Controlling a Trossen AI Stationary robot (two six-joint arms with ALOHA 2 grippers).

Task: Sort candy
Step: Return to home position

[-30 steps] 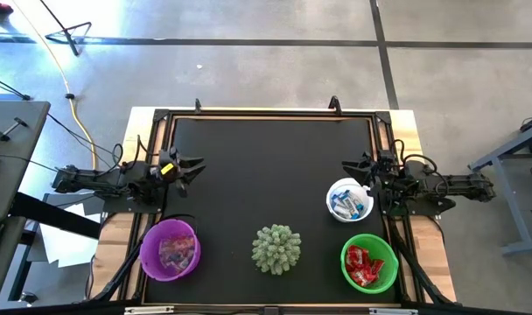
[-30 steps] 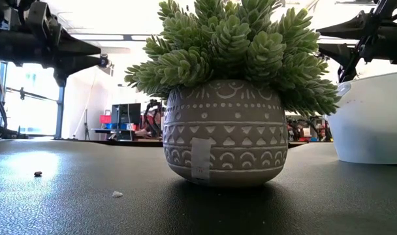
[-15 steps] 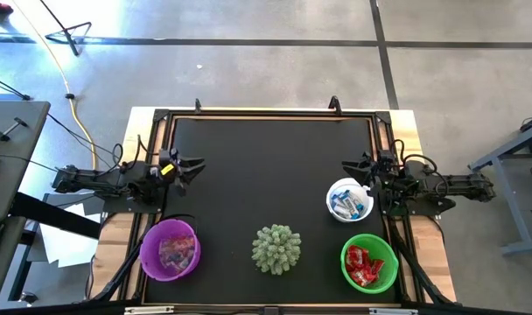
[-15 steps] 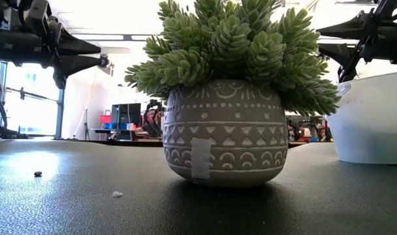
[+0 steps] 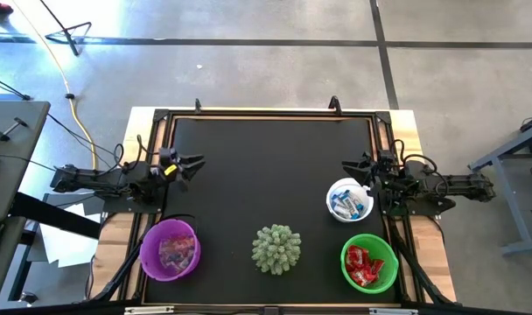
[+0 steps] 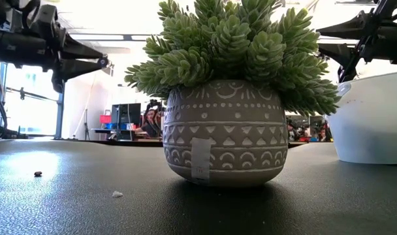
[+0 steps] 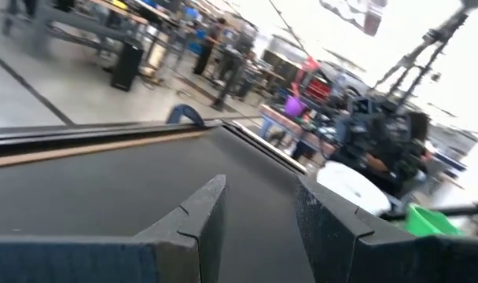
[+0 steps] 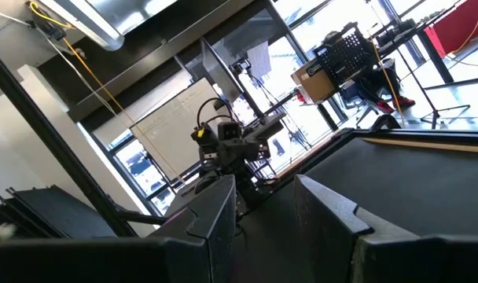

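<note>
Over the left side of the black table (image 5: 266, 166) hangs the left tool (image 5: 193, 166), its two fingers apart with nothing between them. Over the right side hangs the right tool (image 5: 347, 171), also spread and holding nothing, just beside the white bowl (image 5: 331, 197). A spiky green plant (image 5: 276, 248) stands between the purple bowl (image 5: 145, 254) and the green bowl (image 5: 345, 254). Pinkish candy (image 5: 172, 254) lies in the purple bowl, red candy (image 5: 362, 262) in the green bowl, and blue-and-white candy (image 5: 347, 204) in the white bowl. A tiny white crumb (image 6: 117, 194) lies on the table.
</note>
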